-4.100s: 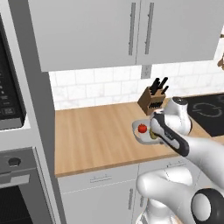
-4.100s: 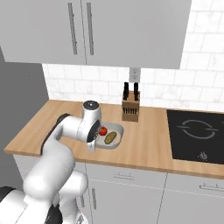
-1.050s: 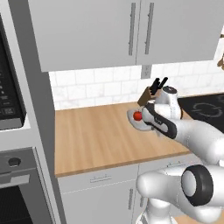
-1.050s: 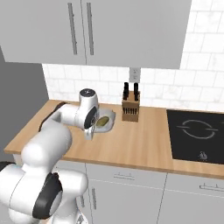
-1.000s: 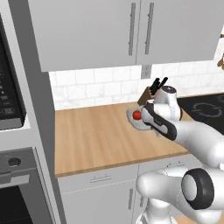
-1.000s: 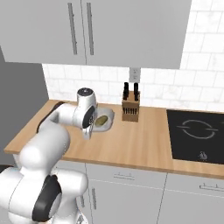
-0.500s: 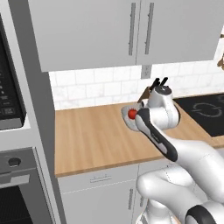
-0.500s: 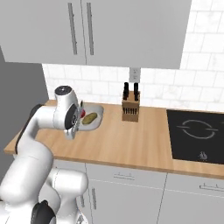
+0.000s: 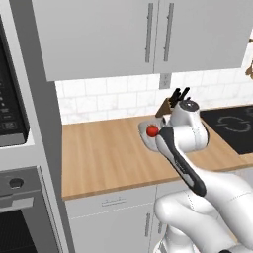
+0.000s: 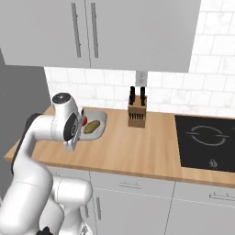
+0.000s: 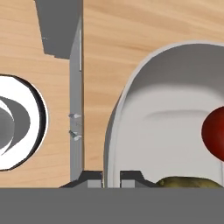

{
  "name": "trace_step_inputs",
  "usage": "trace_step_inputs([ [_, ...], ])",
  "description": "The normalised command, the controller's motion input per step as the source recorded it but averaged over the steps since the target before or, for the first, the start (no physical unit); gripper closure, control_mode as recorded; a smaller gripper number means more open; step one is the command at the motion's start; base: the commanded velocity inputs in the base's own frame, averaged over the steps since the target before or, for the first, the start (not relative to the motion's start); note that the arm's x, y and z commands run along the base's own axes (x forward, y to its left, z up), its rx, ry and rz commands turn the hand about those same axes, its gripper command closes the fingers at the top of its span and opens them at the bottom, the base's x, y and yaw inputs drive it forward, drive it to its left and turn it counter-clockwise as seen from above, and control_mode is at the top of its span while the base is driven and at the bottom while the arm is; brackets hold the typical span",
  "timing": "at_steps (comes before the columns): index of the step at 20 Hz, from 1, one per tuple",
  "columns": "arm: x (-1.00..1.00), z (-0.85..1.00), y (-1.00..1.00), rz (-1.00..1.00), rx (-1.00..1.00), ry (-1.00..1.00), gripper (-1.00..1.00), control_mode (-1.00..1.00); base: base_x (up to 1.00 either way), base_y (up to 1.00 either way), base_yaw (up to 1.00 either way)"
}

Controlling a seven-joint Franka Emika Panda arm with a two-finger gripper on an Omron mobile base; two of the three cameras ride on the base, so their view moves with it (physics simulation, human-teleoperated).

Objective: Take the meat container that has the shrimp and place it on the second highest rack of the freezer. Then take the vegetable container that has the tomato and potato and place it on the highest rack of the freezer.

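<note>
Seen from the hand view, at the bottom centre of the frame: gripper pressed together on the rim of the vegetable container, one dark tip on each side of the thin metal edge. Just past the tips, inside the tray, the potato at the lower right and the tomato at the right edge. In the right base view, tray in the left middle of the frame, apparently lifted above the wooden counter and carried partly behind the white wrist; in the left base view, tomato near the centre, tray mostly hidden behind the arm. Farther back, knife block against the tiled wall, well apart from the tray. Judged as the second half of the task, the carry of the vegetables. Next move probably calls for keeping the tray level, so nothing rolls off, and for bringing it to the highest rack of the freezer.
</note>
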Motion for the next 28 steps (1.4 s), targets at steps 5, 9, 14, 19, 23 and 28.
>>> trace_step_inputs([
  [5, 0.0, 0.0, 0.0, 0.0, 0.0, 0.0, 1.0, 1.0, -0.82, -0.06, 0.0],
  [9, 0.0, 0.0, 0.0, 0.0, 0.0, 0.0, 1.0, 1.0, -1.0, 0.01, 0.11],
  [14, 0.0, 0.0, 0.0, 0.0, 0.0, 0.0, 1.0, 1.0, -0.58, 0.38, 0.76],
  [19, 0.0, 0.0, 0.0, 0.0, 0.0, 0.0, 1.0, 1.0, -0.31, 0.6, 0.92],
  [23, 0.0, 0.0, 0.0, 0.0, 0.0, 0.0, 1.0, 1.0, -0.01, 0.67, 0.84],
  [28, 0.0, 0.0, 0.0, 0.0, 0.0, 0.0, 1.0, 1.0, 0.57, 0.68, 0.58],
])
